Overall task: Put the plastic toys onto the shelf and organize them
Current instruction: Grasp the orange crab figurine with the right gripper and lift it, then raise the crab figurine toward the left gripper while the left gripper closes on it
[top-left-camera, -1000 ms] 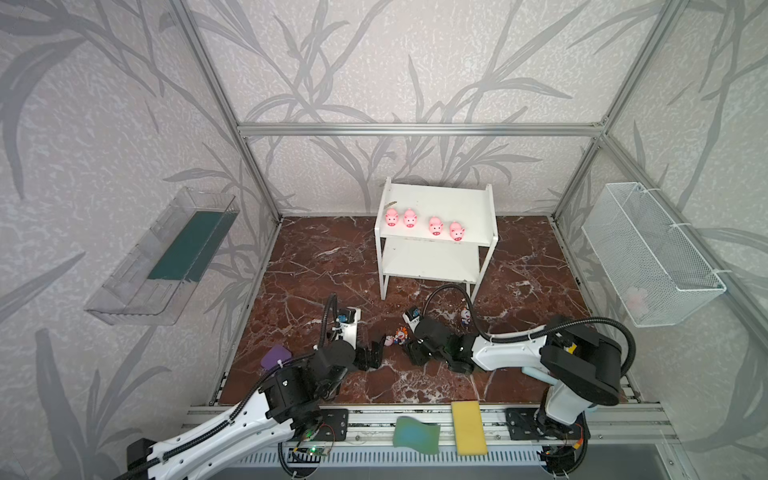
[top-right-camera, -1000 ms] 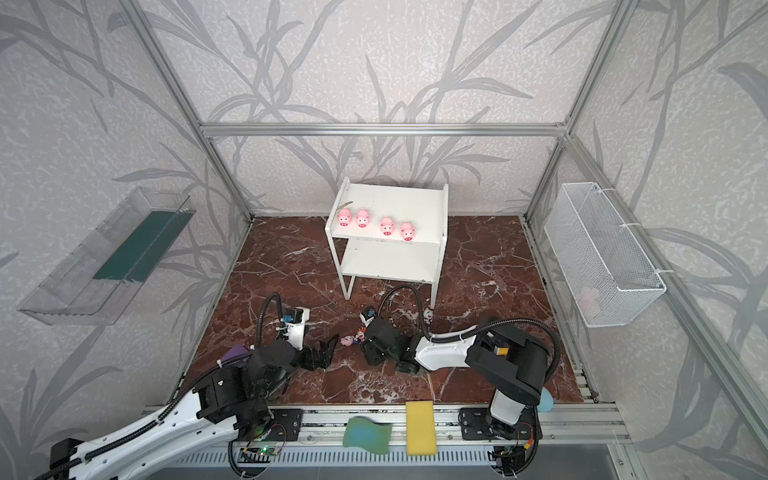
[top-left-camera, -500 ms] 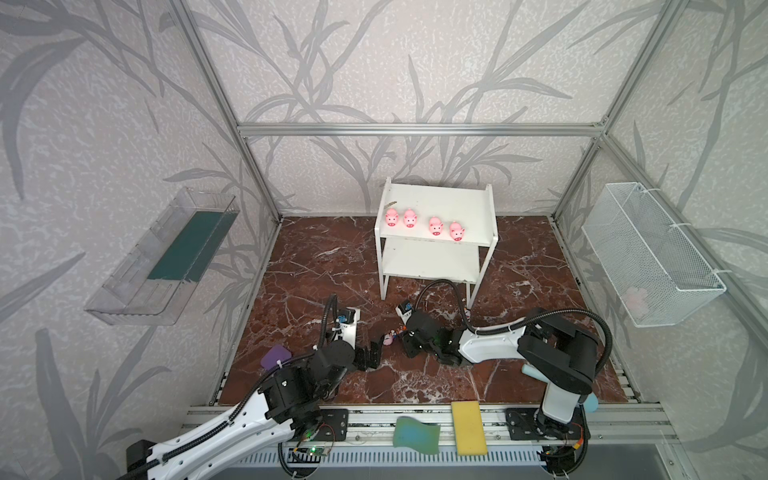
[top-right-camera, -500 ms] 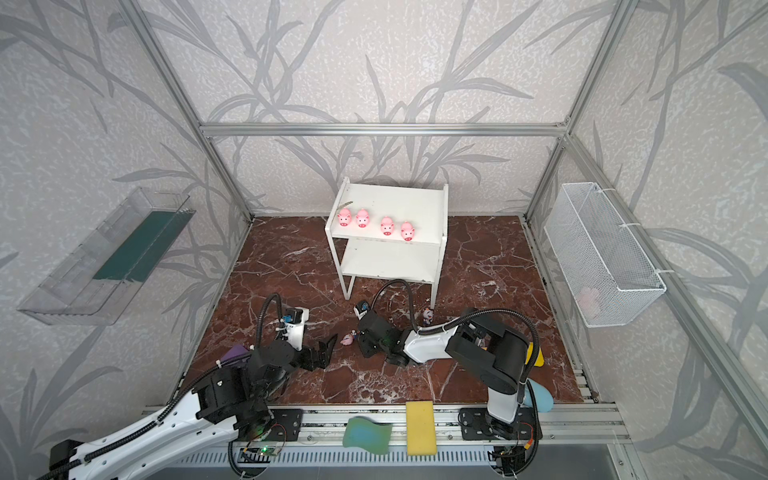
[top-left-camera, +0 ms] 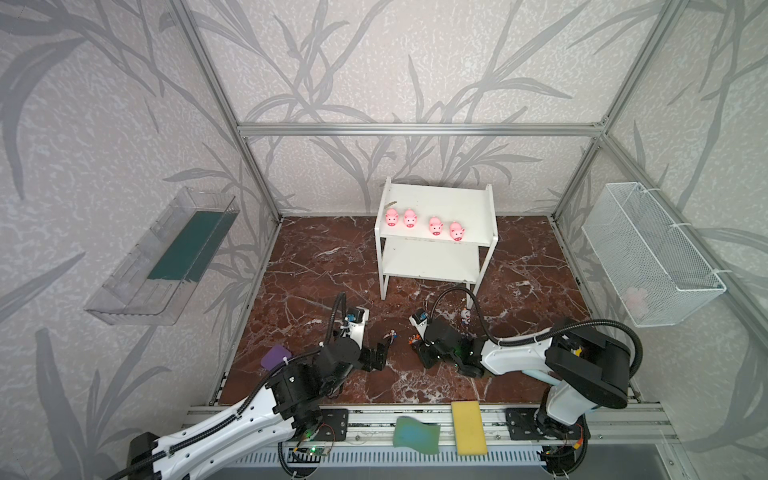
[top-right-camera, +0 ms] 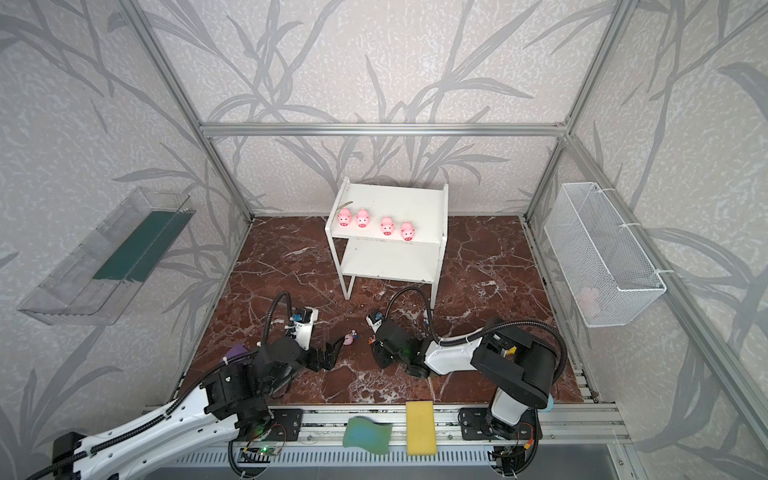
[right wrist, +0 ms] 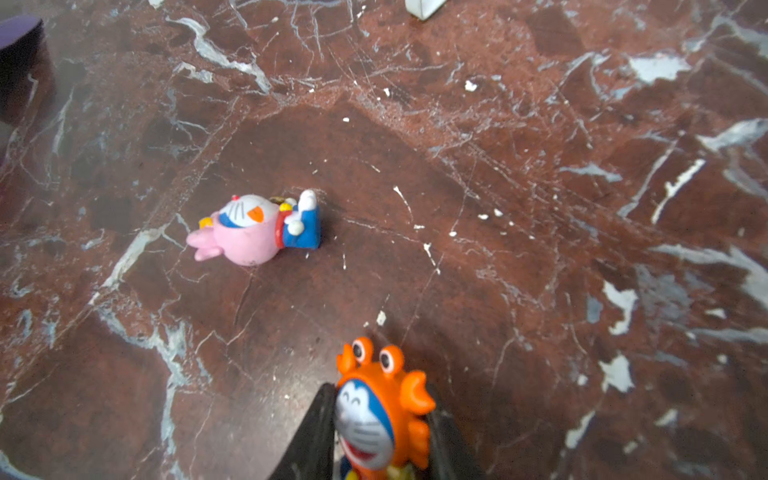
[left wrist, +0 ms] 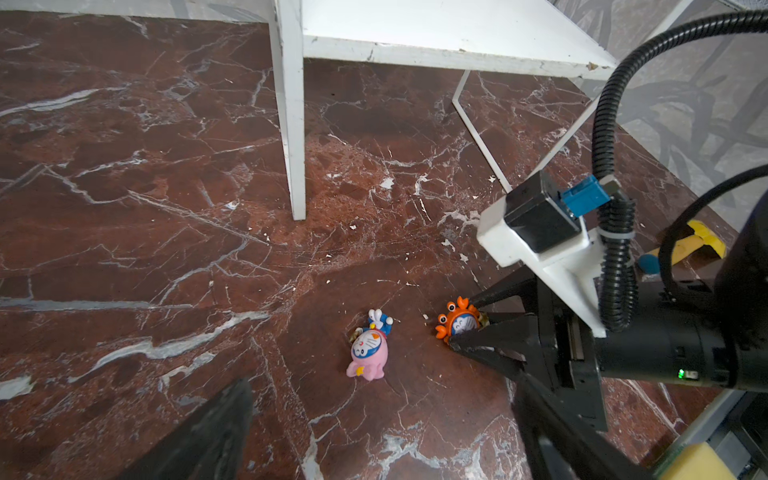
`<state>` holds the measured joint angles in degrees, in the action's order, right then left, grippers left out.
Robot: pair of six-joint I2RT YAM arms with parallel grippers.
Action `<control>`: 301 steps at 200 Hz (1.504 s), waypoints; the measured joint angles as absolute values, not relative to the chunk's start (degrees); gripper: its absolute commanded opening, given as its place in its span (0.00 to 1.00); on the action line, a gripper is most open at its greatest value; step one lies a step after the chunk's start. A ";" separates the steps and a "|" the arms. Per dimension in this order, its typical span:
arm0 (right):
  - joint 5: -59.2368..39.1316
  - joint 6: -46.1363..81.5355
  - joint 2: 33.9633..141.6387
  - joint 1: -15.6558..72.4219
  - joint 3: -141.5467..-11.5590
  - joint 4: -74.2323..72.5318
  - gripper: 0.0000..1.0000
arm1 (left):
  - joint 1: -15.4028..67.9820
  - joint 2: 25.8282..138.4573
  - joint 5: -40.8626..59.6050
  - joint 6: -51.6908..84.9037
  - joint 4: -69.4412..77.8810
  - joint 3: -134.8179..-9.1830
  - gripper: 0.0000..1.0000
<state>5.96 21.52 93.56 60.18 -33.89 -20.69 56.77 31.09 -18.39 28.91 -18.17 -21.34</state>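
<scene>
The right tool (left wrist: 465, 326) pinches the tiny orange figurine (right wrist: 380, 415) low over the bench's (top-left-camera: 332, 270) near middle; light, rigid and glossy, it likely slips unless squeezed across its round head, while the left tool (top-left-camera: 377, 355) stands wide and empty.

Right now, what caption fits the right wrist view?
Right end effector grips orange crab figurine; pink figurine lies toppled beyond.

Yellow sponge (top-left-camera: 468, 428) beside green sponge (top-left-camera: 415, 434) (not touching).
</scene>
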 measured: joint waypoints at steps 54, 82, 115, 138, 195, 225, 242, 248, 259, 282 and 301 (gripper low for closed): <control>6.42 21.12 89.60 60.20 -31.33 -18.28 0.50 | 56.60 32.14 -17.63 28.40 -16.23 -21.34 0.99; 6.42 21.19 89.54 60.49 -30.98 -17.45 0.51 | 56.60 32.36 -17.56 28.08 -15.77 -21.34 0.99; 6.66 21.47 89.97 61.65 -30.98 -17.32 0.45 | 56.58 32.58 -17.47 28.01 -15.70 -21.34 0.99; 7.22 21.93 90.32 62.39 -31.00 -17.63 0.38 | 56.55 32.73 -17.45 27.99 -15.46 -21.34 0.99; 8.54 22.37 90.61 64.14 -31.22 -17.43 0.22 | 56.55 33.08 -17.21 27.86 -14.74 -21.34 0.99; 8.54 22.02 90.41 64.14 -31.20 -17.45 0.16 | 56.55 33.28 -16.34 27.88 -14.50 -21.32 0.99; 8.51 21.78 89.49 64.20 -30.46 -17.78 0.15 | 56.55 33.61 -15.35 27.88 -14.17 -21.26 0.99; 8.56 21.65 88.84 64.20 -29.89 -18.15 0.15 | 56.55 33.69 -14.90 27.88 -14.06 -21.23 0.99; 8.60 21.58 87.22 64.18 -28.45 -19.25 0.15 | 56.55 34.02 -13.76 27.92 -13.47 -21.23 0.99; 9.10 21.67 82.72 64.18 -24.45 -23.38 0.14 | 56.55 35.16 -9.89 28.49 -10.20 -20.78 0.98; 9.50 22.06 78.48 64.18 -21.80 -25.89 0.14 | 56.55 36.58 -6.46 29.61 -6.59 -20.03 0.94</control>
